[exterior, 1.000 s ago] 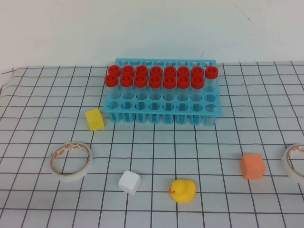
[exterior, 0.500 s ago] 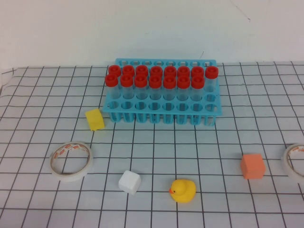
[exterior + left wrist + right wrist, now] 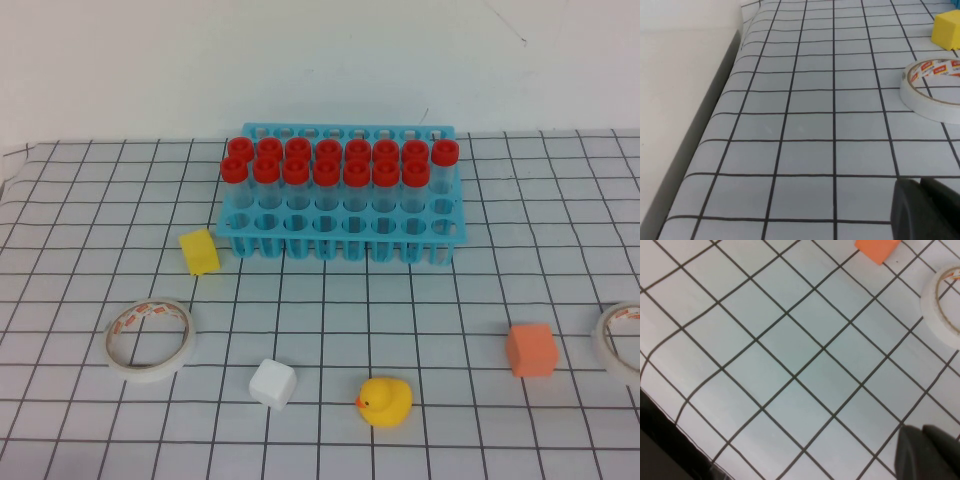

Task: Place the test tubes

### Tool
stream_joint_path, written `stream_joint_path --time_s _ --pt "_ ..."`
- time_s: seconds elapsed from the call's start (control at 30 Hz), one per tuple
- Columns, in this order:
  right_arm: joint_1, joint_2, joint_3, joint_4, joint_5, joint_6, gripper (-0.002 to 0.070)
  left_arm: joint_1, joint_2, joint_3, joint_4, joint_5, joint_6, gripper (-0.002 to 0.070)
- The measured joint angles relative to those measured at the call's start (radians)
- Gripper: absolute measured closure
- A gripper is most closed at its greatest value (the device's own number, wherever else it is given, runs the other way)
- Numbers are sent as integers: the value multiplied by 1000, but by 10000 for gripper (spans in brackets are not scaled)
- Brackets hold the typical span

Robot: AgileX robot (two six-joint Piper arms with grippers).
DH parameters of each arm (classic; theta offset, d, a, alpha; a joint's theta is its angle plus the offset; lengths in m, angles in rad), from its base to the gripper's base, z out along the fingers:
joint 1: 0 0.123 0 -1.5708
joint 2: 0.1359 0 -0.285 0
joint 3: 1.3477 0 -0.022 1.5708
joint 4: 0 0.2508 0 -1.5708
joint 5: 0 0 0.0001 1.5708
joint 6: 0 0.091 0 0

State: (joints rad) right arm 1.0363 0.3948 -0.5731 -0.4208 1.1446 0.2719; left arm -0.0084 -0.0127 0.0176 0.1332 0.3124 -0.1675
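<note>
A blue tube rack (image 3: pixel 345 225) stands at the back middle of the gridded table. Several clear test tubes with red caps (image 3: pixel 330 165) stand upright in its two middle rows. Neither arm shows in the high view. My left gripper (image 3: pixel 920 184) is shut and holds nothing, low over the table's left side near a tape roll (image 3: pixel 935 90). My right gripper (image 3: pixel 921 432) is shut and holds nothing, over bare grid near the table's front right.
A yellow block (image 3: pixel 199 250), a tape roll (image 3: pixel 150 338), a white cube (image 3: pixel 272 383) and a yellow duck (image 3: pixel 386 401) lie left and middle. An orange cube (image 3: pixel 531 350) and a second tape roll (image 3: pixel 622 342) lie at the right. The table's left edge (image 3: pixel 715 115) drops away.
</note>
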Motion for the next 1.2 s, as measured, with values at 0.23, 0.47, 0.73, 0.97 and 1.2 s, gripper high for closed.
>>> stream_joint_path --time_s 0.23,0.47,0.73,0.97,1.2 --pt "0 0 0 0 0 0 678 -78 0 0 -6 2 5 675" --pt "0 0 0 0 0 0 678 -89 0 0 -41 4 7 675" --pt "0 0 0 0 0 0 678 -89 0 0 -138 4 133 675" --pt "0 0 0 0 0 0 678 -89 0 0 -145 4 144 675" --pt "0 0 0 0 0 0 678 -89 0 0 -145 4 144 675"
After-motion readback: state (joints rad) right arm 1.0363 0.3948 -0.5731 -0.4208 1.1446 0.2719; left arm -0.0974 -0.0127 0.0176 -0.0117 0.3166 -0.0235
